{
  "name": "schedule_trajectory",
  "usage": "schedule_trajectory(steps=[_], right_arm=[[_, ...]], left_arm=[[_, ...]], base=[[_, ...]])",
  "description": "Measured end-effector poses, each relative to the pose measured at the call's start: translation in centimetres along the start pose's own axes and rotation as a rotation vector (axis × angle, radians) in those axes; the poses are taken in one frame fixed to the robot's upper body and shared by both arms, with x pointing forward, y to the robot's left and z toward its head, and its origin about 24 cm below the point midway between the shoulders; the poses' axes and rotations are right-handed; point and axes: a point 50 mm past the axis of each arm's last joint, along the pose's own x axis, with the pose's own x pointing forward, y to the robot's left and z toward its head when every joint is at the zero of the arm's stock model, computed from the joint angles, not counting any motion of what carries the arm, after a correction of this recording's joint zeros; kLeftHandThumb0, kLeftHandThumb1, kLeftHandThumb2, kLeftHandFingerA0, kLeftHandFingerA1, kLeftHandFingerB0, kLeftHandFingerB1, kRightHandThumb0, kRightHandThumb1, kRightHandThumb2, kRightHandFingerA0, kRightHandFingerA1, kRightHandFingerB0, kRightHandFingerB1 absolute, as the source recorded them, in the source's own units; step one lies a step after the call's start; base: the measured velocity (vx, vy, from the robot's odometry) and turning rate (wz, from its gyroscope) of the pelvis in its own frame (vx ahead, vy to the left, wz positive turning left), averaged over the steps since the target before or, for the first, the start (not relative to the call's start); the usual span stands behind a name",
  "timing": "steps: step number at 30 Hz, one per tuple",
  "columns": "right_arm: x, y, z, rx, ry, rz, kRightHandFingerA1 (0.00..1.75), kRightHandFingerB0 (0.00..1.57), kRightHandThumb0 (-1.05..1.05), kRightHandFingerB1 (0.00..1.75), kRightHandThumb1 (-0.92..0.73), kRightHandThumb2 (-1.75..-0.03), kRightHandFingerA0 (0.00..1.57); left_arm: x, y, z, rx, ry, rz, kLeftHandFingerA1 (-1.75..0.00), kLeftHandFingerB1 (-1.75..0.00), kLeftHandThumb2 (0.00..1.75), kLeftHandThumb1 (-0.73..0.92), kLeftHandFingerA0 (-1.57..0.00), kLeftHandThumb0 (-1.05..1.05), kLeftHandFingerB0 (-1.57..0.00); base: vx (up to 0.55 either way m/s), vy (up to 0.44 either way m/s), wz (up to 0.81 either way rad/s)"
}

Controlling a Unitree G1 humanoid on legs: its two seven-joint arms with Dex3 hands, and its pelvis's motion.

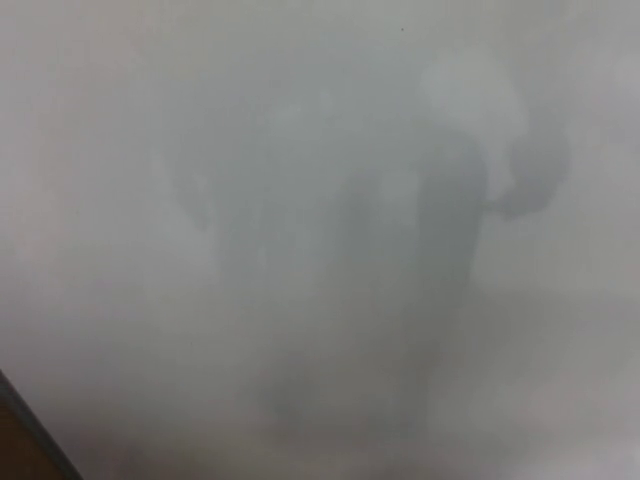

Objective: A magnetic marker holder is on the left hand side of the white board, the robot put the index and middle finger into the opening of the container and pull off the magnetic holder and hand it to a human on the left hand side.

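Observation:
The white board [300,120] fills nearly the whole head view, grey-white and glossy, with only dim blurred reflections across its middle. The magnetic marker holder does not show anywhere in this view. Neither of my hands is in the picture. No person is visible.
The board's dark lower-left edge [35,430] runs diagonally across the bottom left corner, with a brown surface [15,455] beyond it. A darker smudge of reflection [530,180] sits at the upper right of the board.

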Motion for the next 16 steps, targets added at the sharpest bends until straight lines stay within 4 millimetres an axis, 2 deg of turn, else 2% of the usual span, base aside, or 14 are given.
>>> schedule_trajectory(steps=[8,16], right_arm=[[0.3,-0.1,-0.1,0.026,0.012,-0.012,0.62,0.56,-0.57,0.45,-0.7,-0.61,0.7],[0.7,-0.3,-0.1,0.046,0.025,-0.019,0.6,0.56,-0.54,0.43,-0.73,-0.61,0.73]], left_arm=[[-0.6,1.5,-2.1,0.118,0.083,0.191,-0.45,-0.38,0.8,0.48,-0.25,-0.72,-0.13],[-0.9,2.4,-2.7,0.241,0.101,0.318,-0.44,-0.38,0.79,0.48,-0.24,-0.68,-0.13]], base=[[0.0,0.0,0.0],[0.0,0.0,0.0]])
